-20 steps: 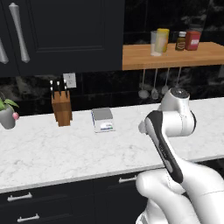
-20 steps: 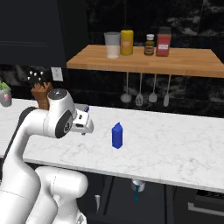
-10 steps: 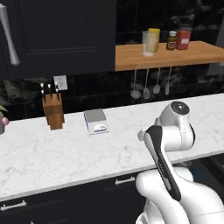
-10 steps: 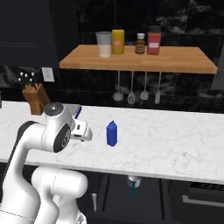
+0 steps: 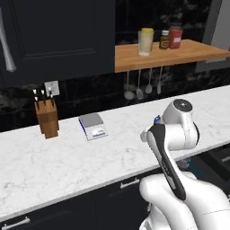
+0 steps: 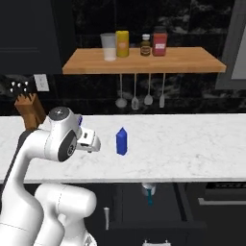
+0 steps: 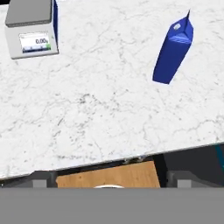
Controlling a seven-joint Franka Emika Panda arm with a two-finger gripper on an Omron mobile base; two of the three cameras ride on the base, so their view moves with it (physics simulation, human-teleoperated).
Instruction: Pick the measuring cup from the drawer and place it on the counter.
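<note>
My gripper (image 7: 112,180) is open; its fingertips (image 7: 43,178) stand far apart with nothing between them. It hovers over the front edge of the white marble counter (image 7: 100,109), left of the open drawer (image 7: 109,176). The room's wooden floor shows between the tips. A thin pale curved edge lies at the bottom of that floor; I cannot tell whether it is the measuring cup. In the right base view the drawer (image 6: 158,204) stands pulled out under the counter (image 6: 182,144), and my hand (image 6: 89,141) hangs left of it at counter height.
A blue bottle (image 6: 122,141) (image 7: 173,50) stands on the counter right of my hand. A kitchen scale (image 5: 93,126) (image 7: 33,28) and a knife block (image 5: 47,117) sit further left. A clear teal item (image 6: 149,192) stands in the drawer. A wooden shelf (image 6: 144,60) carries jars.
The whole scene has slid left in both base views, so the base has driven to the right. The arm keeps much the same pose.
</note>
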